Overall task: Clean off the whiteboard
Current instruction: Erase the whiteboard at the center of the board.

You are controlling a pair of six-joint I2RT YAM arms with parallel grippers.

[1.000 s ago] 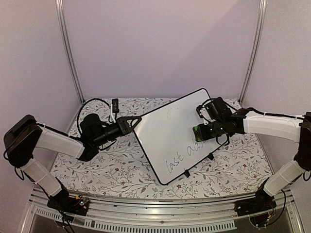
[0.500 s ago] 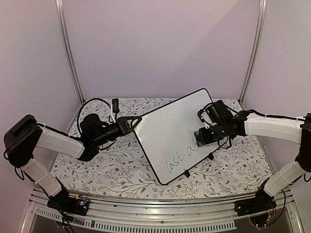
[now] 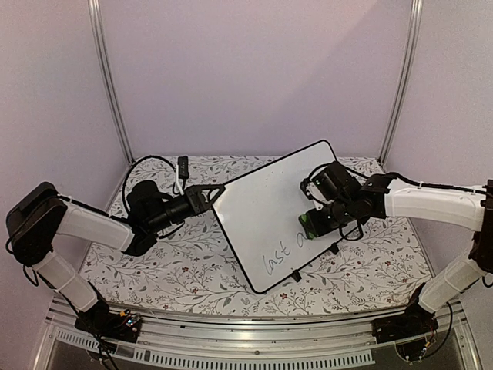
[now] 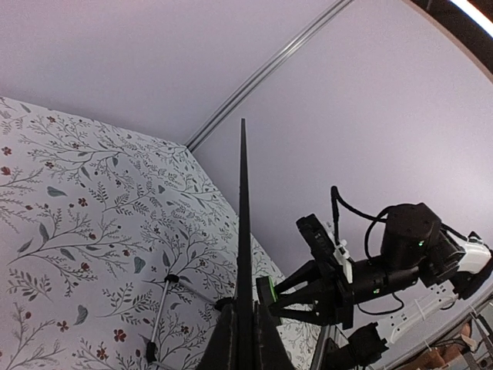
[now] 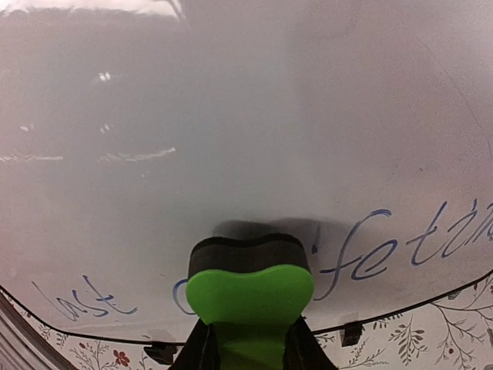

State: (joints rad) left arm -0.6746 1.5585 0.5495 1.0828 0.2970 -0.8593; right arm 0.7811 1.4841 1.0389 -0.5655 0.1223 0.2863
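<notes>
scene: two robot arms share one whiteboard [image 3: 266, 212] above a floral table [image 3: 185, 270], a wipe apparently under way.
where the board is: mid-table and tipped up at a slant, its left edge in the left gripper [image 3: 212, 191] and its lower long edge down near the table; whether it touches there cannot be told.
left pincer: fingers together on the board's thin black rim, which the left wrist view shows edge-on.
right pincer: the right gripper [image 3: 313, 223] is clamped on a green eraser [image 5: 248, 293], its dark pad pressed to the white face on the line of writing [image 5: 385, 254].
handling: judged light, stiff and flat. the glossy face looks slippery, so the rim is the place to take hold, as the left arm has it. a grip on one edge alone may let the board twist under a firm push.
count: one whiteboard, one green eraser, one line of marker writing, two clip feet [image 3: 296, 275] on the lower edge, two grippers.
left to do: the writing on both sides of the eraser, not yet wiped.
</notes>
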